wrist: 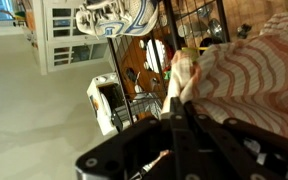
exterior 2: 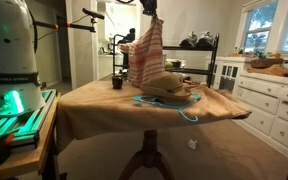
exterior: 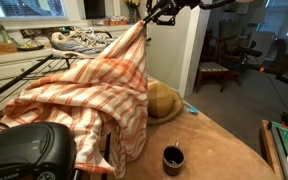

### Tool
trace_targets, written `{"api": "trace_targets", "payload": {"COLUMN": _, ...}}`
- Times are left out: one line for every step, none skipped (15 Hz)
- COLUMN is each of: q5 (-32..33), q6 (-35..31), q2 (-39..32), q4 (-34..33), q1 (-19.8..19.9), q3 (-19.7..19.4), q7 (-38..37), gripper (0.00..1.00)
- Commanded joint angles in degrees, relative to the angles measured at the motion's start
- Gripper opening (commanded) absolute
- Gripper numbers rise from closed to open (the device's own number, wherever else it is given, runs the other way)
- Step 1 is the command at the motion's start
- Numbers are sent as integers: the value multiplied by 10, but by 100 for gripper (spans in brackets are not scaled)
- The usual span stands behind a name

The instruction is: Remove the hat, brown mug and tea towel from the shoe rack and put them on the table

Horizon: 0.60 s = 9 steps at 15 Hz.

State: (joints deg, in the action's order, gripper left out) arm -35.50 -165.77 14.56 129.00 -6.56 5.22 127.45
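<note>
An orange and white striped tea towel (exterior: 94, 90) is lifted by one corner, the rest still draped over the shoe rack, also in an exterior view (exterior 2: 147, 50) and in the wrist view (wrist: 254, 70). My gripper (exterior: 147, 14) is shut on its top corner, high over the table (exterior 2: 149, 12); the closed fingers show in the wrist view (wrist: 179, 95). A tan hat (exterior: 164, 100) lies on the table below the towel (exterior 2: 169, 88). A dark brown mug (exterior: 173, 158) stands upright on the table (exterior 2: 118, 82), apart from the hat. The black wire shoe rack (exterior 2: 199, 60) stands behind the table.
The round table (exterior 2: 104, 112) has a tan cloth. A blue clothes hanger (exterior 2: 189, 112) lies by the hat. Shoes (exterior: 79, 40) sit on the rack top. White drawers (exterior 2: 269, 100) stand to one side. The robot base (exterior 2: 9, 50) stands at the table's edge.
</note>
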Motion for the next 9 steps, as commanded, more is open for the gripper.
{"api": "trace_targets", "payload": {"q5": 25, "q6": -30, "q2": 41, "q4": 69, "q1": 28, "q3": 20, "q7": -51, "gripper": 1}}
{"api": "trace_targets", "payload": {"q5": 36, "q6": -28, "q2": 49, "q4": 84, "q1": 39, "q3": 26, "q7": -64, "gripper": 1}}
{"api": "trace_targets", "payload": {"q5": 40, "q6": -28, "q2": 56, "q4": 96, "q1": 46, "q3": 29, "q7": -74, "gripper": 1}}
{"api": "trace_targets", "payload": {"q5": 49, "q6": -27, "q2": 63, "q4": 110, "q1": 58, "q3": 36, "q7": -87, "gripper": 1}}
{"api": "trace_targets", "payload": {"q5": 56, "q6": -23, "q2": 72, "q4": 124, "q1": 69, "q3": 41, "q7": -100, "gripper": 1}}
{"api": "trace_targets", "payload": {"q5": 69, "q6": -20, "q2": 81, "q4": 138, "q1": 83, "q3": 49, "q7": -116, "gripper": 1}}
{"api": "trace_targets", "payload": {"q5": 82, "q6": -16, "q2": 88, "q4": 150, "q1": 98, "q3": 58, "q7": -131, "gripper": 1}}
{"api": "trace_targets", "payload": {"q5": 153, "q6": -21, "q2": 92, "q4": 162, "q1": 58, "q3": 13, "q7": -187, "gripper": 1}}
{"api": "trace_targets", "payload": {"q5": 86, "q6": -16, "q2": 61, "q4": 123, "q1": 73, "q3": 34, "q7": -121, "gripper": 4}}
